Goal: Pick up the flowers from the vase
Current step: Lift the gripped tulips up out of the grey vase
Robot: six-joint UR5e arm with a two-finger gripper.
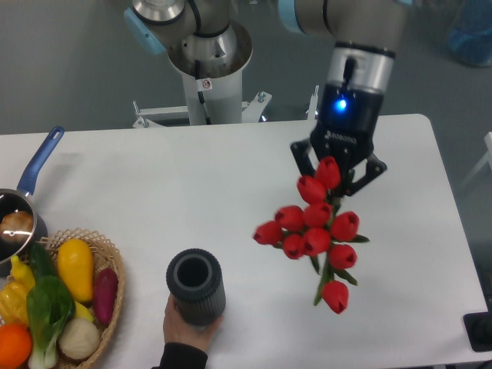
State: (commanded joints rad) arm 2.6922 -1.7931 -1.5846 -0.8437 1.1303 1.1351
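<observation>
The flowers (317,223), a bunch of red tulip buds with green stems, hang in the air above the table, right of the table's middle. My gripper (338,178) is shut on the top of the bunch, and the buds spread below it. The vase (196,286), dark grey and ribbed, stands empty near the front edge, left of the flowers. A person's hand (184,329) holds the vase from below.
A wicker basket (108,254) of colourful vegetables sits at the front left corner. A steel saucepan with a blue handle (38,161) is at the left edge. The robot's base (207,61) stands behind the table.
</observation>
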